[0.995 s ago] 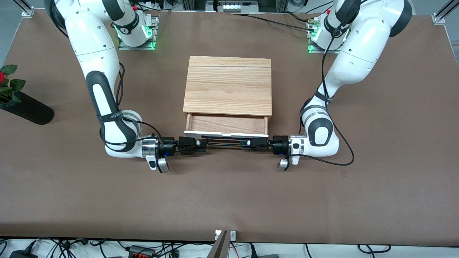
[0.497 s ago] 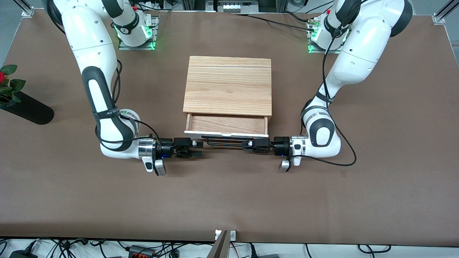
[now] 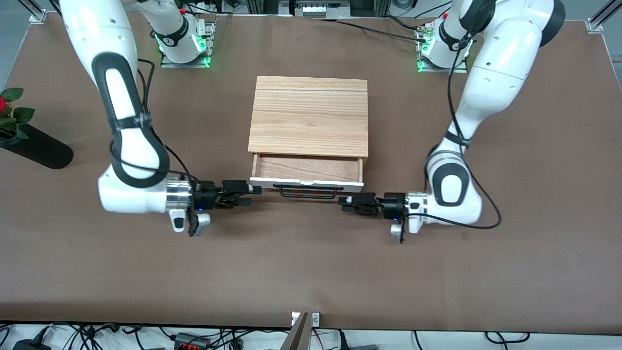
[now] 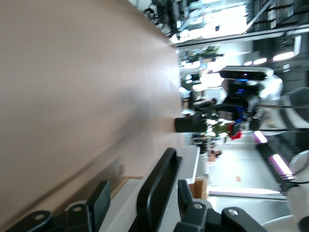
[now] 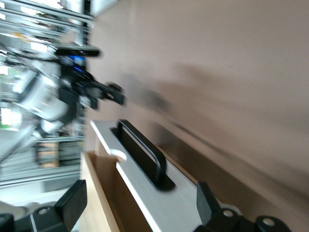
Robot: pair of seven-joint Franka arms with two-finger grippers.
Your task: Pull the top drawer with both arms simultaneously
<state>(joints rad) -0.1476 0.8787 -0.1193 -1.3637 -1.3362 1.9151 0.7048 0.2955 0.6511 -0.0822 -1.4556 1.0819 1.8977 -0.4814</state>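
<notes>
While the top drawer [image 3: 307, 171] sits partly pulled out of your light-wood cabinet [image 3: 308, 115] mid-table, the left gripper [image 3: 348, 204] and right gripper [image 3: 251, 195] flank its black handle [image 3: 306, 191], jaws released, over brown table [image 3: 311, 272]; a black vase [image 3: 36, 147] lies at the right arm's end.

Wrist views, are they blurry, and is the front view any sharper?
Both wrist views are smeared by motion: in the right wrist view the tabletop is blurred, in the left wrist view the tabletop is a soft wash. The front view is sharp and evenly lit, with soft shadows under the left gripper and right gripper.
</notes>
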